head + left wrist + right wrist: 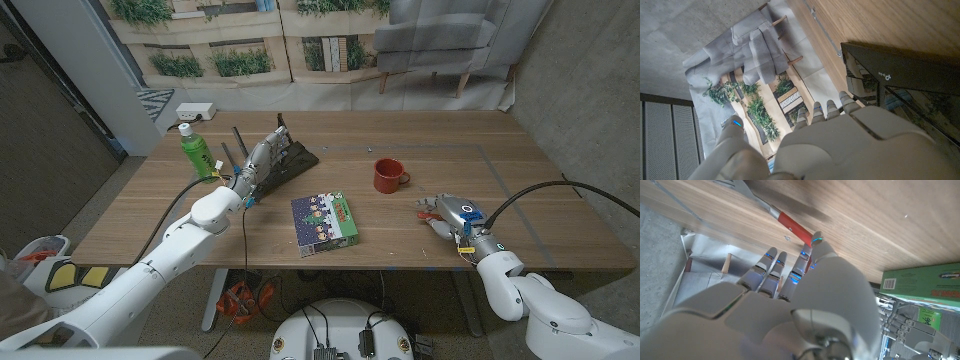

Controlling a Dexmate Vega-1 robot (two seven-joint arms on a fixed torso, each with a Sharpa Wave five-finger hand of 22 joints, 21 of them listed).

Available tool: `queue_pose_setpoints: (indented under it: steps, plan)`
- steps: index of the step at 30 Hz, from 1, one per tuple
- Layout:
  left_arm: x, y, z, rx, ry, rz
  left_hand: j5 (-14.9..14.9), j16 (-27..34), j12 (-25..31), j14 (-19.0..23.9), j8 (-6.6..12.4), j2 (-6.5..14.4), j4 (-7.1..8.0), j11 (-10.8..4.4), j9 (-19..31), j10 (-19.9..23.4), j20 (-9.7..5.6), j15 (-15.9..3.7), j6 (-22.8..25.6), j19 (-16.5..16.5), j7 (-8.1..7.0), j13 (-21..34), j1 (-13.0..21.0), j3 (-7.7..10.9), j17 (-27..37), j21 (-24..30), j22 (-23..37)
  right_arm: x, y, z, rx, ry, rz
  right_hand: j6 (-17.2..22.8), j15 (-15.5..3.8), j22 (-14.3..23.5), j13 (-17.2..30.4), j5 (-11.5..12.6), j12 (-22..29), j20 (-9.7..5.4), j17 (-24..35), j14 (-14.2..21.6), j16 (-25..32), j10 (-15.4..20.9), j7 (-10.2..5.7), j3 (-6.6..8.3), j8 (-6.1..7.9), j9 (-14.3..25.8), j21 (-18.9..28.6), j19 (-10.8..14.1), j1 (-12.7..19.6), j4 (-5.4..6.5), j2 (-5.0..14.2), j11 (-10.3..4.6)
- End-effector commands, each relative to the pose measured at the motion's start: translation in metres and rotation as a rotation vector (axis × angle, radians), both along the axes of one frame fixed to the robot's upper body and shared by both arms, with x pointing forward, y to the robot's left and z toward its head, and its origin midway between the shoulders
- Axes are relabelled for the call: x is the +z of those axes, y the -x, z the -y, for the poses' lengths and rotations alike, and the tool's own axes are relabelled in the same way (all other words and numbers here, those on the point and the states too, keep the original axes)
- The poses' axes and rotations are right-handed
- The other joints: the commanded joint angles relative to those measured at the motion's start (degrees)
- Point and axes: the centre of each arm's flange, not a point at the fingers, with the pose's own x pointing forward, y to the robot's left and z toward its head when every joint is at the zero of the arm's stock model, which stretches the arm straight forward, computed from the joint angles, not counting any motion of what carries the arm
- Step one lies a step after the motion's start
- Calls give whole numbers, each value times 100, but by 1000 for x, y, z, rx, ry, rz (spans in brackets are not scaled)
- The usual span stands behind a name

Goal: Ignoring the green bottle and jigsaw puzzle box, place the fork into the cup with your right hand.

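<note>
Wooden desk (430, 215) planks fill the middle of the head view, with a printed backdrop of shelves, plants and a grey armchair behind the far edge.

My right hand (448, 218) sits at the lower right of that frame, low over the desk near its front edge. In the right wrist view my right fingers (771, 270) hold the fork (790, 224), whose red handle is between my thumb and fingers, raised off the wood. In the head view the fork is partly hidden by my hand.

A red cup (388, 175) stands upright up and to the left of my right hand, near the frame's centre, its handle pointing right, apart from my hand.

My left hand (262, 160) shows in the upper left-centre of the head view, fingers stretched out against a dark flat device (297, 160) that lies on the desk; it holds nothing.

A green bottle (196, 150) with a white cap stands at the left, beside my left forearm. A green jigsaw puzzle box (326, 223) lies in the lower centre, between my two arms. A white power strip (196, 111) rests at the desk's far left corner.
</note>
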Motion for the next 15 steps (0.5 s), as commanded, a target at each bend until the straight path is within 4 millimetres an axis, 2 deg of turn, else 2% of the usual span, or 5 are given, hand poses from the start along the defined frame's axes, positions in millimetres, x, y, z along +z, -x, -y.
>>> queue_pose_setpoints:
  steps: [1, 15]
  plan:
    - [2, -2, -1, -10, 12, 8, -3, 23, 4, -195, 23, 52, 0, 21, 17, 49, 29, 12, 8, -27, -13, 6, 4, -7, 14, 35, 27, 15, 2, -2, 9, -16, 50, 29, -1096, 10, 133, 25, 226, -303, 12, 69, 37, 231, 36, 29, -6, 30, 19, 35, 77, 33, 27, -158]
    - [1, -6, -1, -28, 30, 2, -3, 23, 8, -194, 21, 53, -1, 22, 17, 61, 27, 16, 3, -32, -11, 7, 4, -10, 13, 34, 27, 28, 0, -8, 21, -30, 83, 38, -1097, 12, 144, 24, 244, -288, 29, 115, 53, 244, 65, 18, -21, 33, 24, 59, 117, 43, 19, -154]
